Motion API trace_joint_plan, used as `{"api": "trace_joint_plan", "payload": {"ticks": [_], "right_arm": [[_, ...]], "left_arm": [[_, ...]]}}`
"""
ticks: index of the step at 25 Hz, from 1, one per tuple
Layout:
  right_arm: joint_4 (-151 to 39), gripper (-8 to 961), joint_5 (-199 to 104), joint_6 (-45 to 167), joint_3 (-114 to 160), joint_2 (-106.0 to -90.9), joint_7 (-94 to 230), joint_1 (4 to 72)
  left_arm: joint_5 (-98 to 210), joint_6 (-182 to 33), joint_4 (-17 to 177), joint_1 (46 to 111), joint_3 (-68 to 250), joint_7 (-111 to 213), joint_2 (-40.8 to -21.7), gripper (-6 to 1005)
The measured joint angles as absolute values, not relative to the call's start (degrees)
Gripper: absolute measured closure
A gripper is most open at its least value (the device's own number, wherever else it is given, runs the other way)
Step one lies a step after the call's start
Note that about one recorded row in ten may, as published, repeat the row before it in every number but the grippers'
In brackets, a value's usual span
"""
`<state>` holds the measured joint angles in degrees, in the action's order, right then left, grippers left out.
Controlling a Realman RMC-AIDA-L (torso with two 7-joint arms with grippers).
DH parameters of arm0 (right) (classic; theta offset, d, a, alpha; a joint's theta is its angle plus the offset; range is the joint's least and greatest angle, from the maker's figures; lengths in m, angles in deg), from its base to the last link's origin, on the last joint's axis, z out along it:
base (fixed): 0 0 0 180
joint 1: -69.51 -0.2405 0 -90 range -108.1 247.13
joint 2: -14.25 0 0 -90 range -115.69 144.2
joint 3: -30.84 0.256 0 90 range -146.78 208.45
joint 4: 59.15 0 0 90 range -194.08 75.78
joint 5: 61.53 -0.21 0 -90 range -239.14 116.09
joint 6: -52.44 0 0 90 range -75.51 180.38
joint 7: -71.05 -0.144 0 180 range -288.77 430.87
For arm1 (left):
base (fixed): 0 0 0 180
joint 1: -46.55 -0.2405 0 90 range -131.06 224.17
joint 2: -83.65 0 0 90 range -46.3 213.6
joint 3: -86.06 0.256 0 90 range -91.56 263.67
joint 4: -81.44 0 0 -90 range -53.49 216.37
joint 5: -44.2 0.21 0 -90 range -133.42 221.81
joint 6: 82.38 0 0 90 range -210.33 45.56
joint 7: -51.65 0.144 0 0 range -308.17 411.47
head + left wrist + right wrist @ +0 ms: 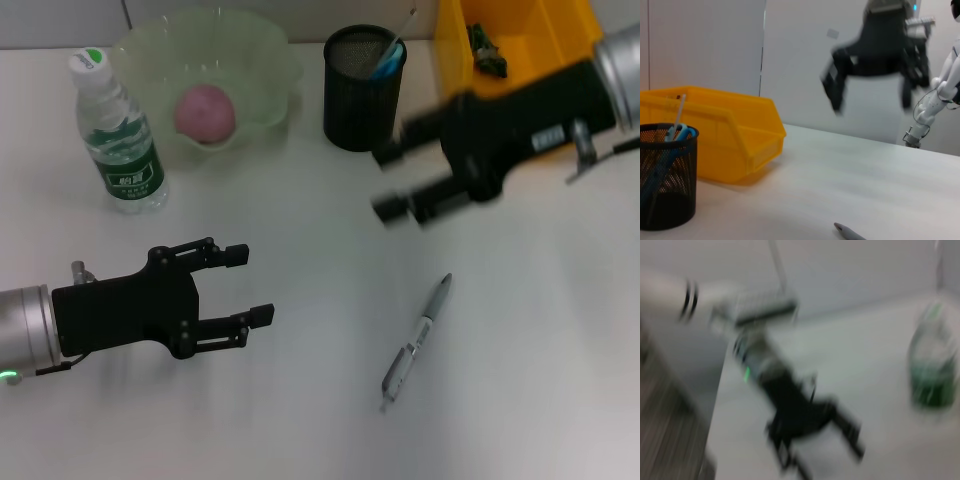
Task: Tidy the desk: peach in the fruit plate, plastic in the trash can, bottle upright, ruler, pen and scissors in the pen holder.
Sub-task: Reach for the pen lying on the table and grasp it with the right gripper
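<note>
A pink peach [205, 112] lies in the pale green fruit plate [270, 60] at the back. To its left a bottle [118, 135] with a green label stands upright. The black mesh pen holder [362, 90] holds blue-handled scissors [388, 58] and a thin ruler. A silver pen [417, 340] lies flat on the table in front. My right gripper [392, 180] is open, blurred by motion, above the table between the holder and the pen. My left gripper [255, 285] is open and empty at the front left. The plastic sits in the yellow bin [490, 55].
The yellow bin [735, 140] serving as trash can stands at the back right, next to the pen holder [665, 175]. The pen's tip [847, 231] shows in the left wrist view. The right wrist view shows the left arm [795, 410] and the bottle [932, 365].
</note>
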<state>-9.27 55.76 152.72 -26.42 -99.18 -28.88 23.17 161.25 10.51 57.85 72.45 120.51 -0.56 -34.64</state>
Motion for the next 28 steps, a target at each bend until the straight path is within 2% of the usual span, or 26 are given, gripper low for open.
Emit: {"api": "trace_joint_plan", "payload": {"ticks": [6, 13, 15, 28], "right_arm": [[-7.56, 251, 69.64, 156.38, -30.39, -101.53, -29.19, 19.07], [-6.56, 253, 75.15, 155.26, -40.05, -103.22, -27.88, 17.29], [-5.93, 254, 77.56, 154.08, -41.81, -104.29, -26.41, 17.12], [-6.40, 258, 78.72, 147.49, -53.24, -104.98, -24.25, 17.06]], "left_arm": [[161.27, 10.52, 57.70, 72.14, 120.51, -2.93, -34.30, 222], [161.26, 10.52, 57.70, 71.97, 120.36, -3.28, -34.28, 222], [161.26, 10.52, 57.71, 71.95, 119.94, -3.28, -34.32, 222], [161.25, 10.22, 57.62, 71.95, 119.11, -3.34, -34.55, 223]]}}
